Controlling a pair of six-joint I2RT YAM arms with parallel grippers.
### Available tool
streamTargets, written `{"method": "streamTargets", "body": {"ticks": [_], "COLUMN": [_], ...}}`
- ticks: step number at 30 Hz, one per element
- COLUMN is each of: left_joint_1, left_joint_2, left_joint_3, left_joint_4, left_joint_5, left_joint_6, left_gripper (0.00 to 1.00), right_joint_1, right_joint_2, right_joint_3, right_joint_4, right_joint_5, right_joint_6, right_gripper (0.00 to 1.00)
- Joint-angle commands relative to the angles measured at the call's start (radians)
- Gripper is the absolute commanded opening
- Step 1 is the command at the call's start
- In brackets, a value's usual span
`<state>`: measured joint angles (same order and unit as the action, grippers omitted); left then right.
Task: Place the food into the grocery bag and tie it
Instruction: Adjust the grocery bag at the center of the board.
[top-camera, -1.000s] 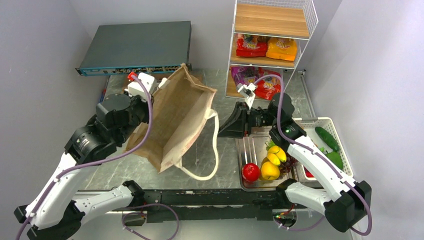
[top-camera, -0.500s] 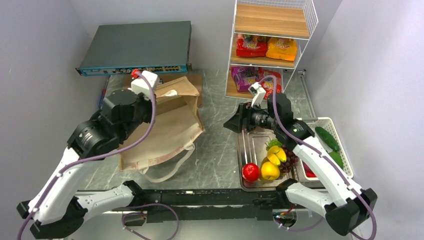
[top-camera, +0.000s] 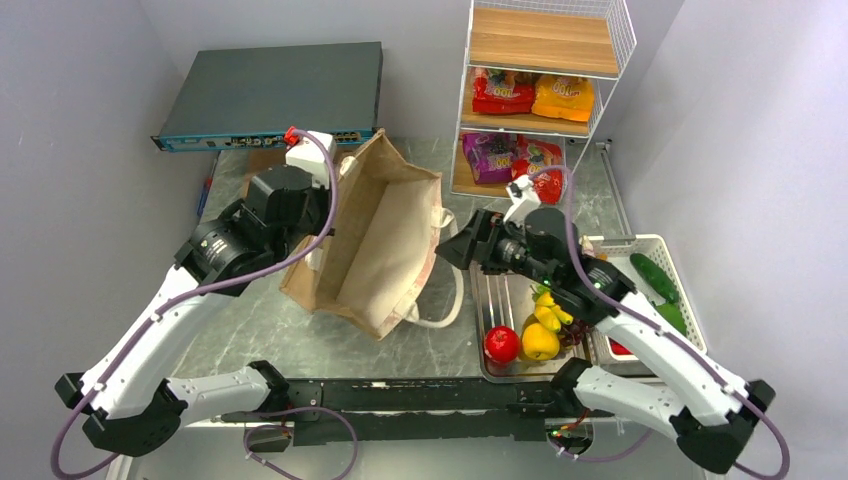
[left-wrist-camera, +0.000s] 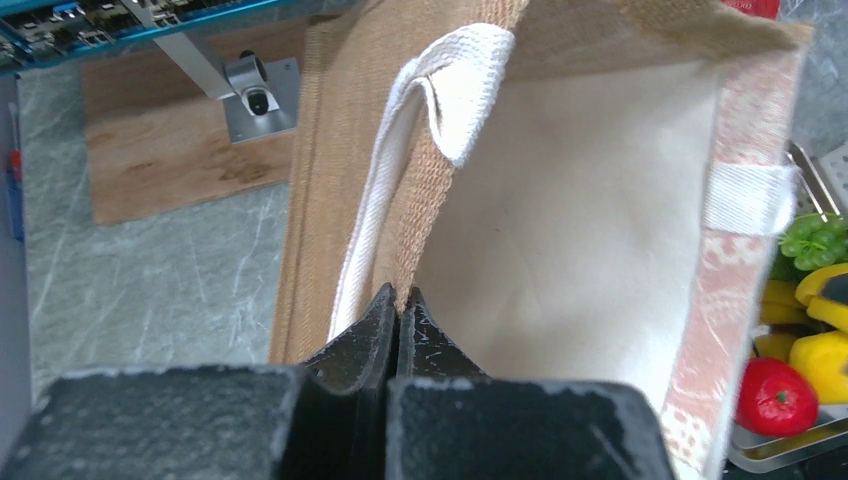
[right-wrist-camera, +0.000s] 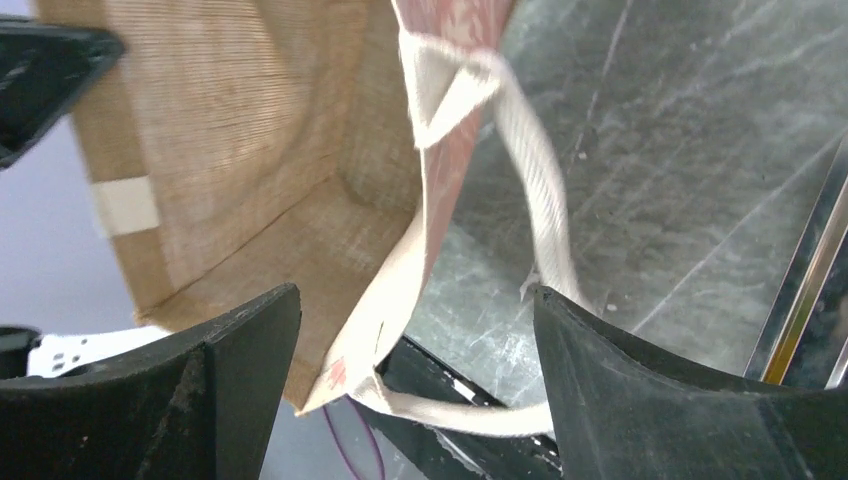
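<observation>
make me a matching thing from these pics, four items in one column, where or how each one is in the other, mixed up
Column one:
1. left tool
2. right tool
3. red apple
4. orange snack packet

Column two:
a. on the metal tray
b. shut on the rim of the grocery bag
c. on the middle shelf of the wire rack
d. open, just short of the bag's edge

Pairs: 1-b, 2-d, 3-a, 4-c
</observation>
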<state>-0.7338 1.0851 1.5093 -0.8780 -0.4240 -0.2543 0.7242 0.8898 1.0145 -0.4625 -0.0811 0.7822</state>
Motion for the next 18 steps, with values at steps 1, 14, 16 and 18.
{"method": "streamTargets", "body": {"ticks": [1,14,16,18], "left_joint_1": [0.002,0.003,0.003,0.004], "left_joint_2": [0.004,-0.028,-0.039,-0.046], "left_joint_3": [0.007,-0.062,-0.075,-0.084], "left_joint_4": [0.1,0.177,0.19,0.203], "left_joint_5": [-0.021,0.035,0.036,0.041], "left_joint_6": [-0.091,-0.152,-0.157,-0.162], "left_gripper": [0.0,0.0,0.0,0.0], "right_joint_1": [0.041,0.082,0.084,0.086], "right_joint_2": [0.078,0.338,0.357,0.374], "right_joint_3": [0.001,-0.031,-0.037,-0.038], "right_joint_4": [0.037,0.263,0.295,0.319], "right_joint_5": [0.148,0.143,0.132,0.131], "right_joint_6": [0.113,0.157,0.167,0.164], "right_gripper": [0.87,0.75,0.72,0.64]}}
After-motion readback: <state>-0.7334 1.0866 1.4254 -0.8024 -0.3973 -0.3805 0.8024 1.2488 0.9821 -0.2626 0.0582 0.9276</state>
